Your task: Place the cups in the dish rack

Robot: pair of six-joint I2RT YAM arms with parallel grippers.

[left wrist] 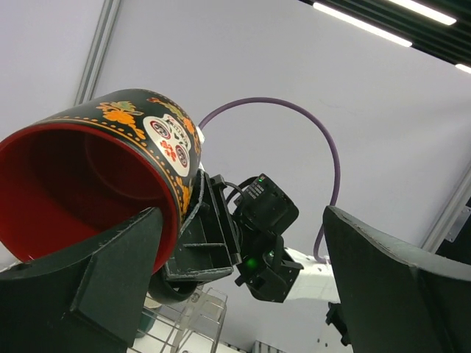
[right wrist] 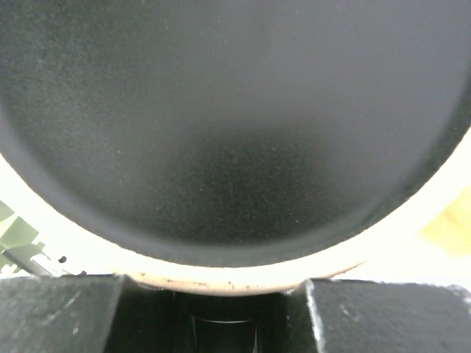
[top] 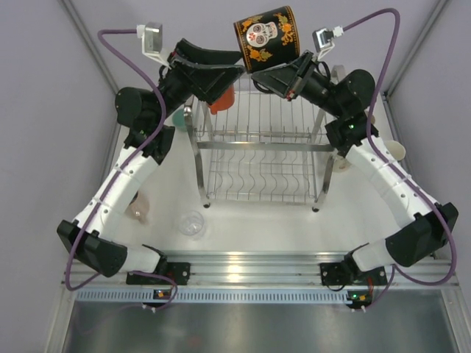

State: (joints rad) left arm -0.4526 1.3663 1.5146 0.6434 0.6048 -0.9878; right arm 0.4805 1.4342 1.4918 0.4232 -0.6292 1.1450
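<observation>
The white surface (top: 250,220) carries the chrome dish rack (top: 257,147) at the centre of the top view. Above the rack's upper edge, at the top centre of the frame, the right tool (top: 283,73) is clamped on the large black mug (top: 266,37) with its skull and orange flower pattern, held clear of the wires. The left wrist view shows the mug's red inside. The left tool (left wrist: 243,220) sits at the upper left of the rack, its fingers (left wrist: 81,287) spread wide with nothing between them. An orange cup (top: 223,101) shows just under it at the rack's upper-left corner; whether it rests in the wires cannot be told. A clear cup (top: 191,223) stands on the surface below the rack's lower-left corner, and a pink cup (top: 138,209) lies further left beside the left arm.
</observation>
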